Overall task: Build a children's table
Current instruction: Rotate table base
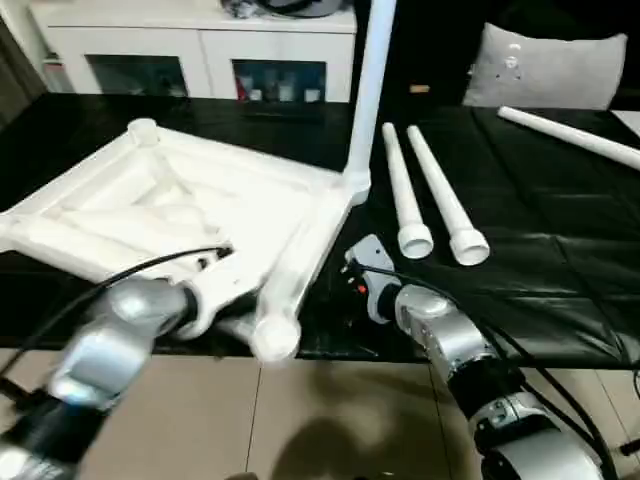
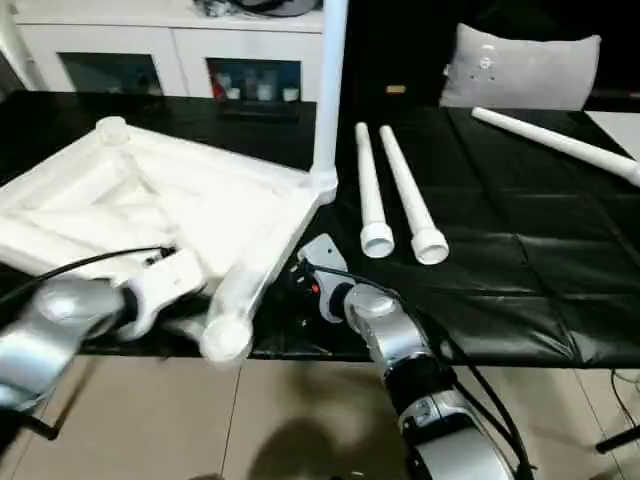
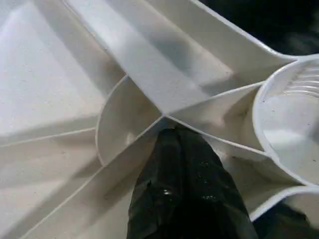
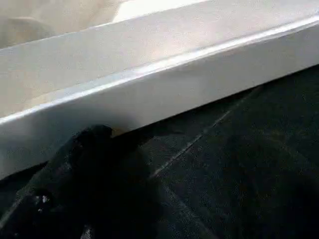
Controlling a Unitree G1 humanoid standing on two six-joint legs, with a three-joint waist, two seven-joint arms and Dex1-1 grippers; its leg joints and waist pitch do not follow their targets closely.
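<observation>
The white table top (image 1: 190, 210) lies upside down on the black table, ribbed underside up, its near corner socket (image 1: 275, 338) hanging over the front edge. One leg (image 1: 370, 80) stands upright in the far right corner socket. Two more legs (image 1: 405, 195) (image 1: 445, 200) lie side by side to the right, and a fourth leg (image 1: 570, 135) lies at the far right. My left gripper (image 1: 215, 285) is at the top's near rim, gripping a rib (image 3: 149, 89) beside a socket. My right gripper (image 1: 362, 268) is against the top's right side rim (image 4: 149, 94), low by the black surface.
A white cabinet with glass doors (image 1: 200, 50) stands behind the table. A grey cushion (image 1: 545, 65) sits at the back right. The black table's front edge (image 1: 420, 352) runs just past my forearms, with beige floor (image 1: 300, 420) below. A black cable (image 1: 110, 275) loops over my left arm.
</observation>
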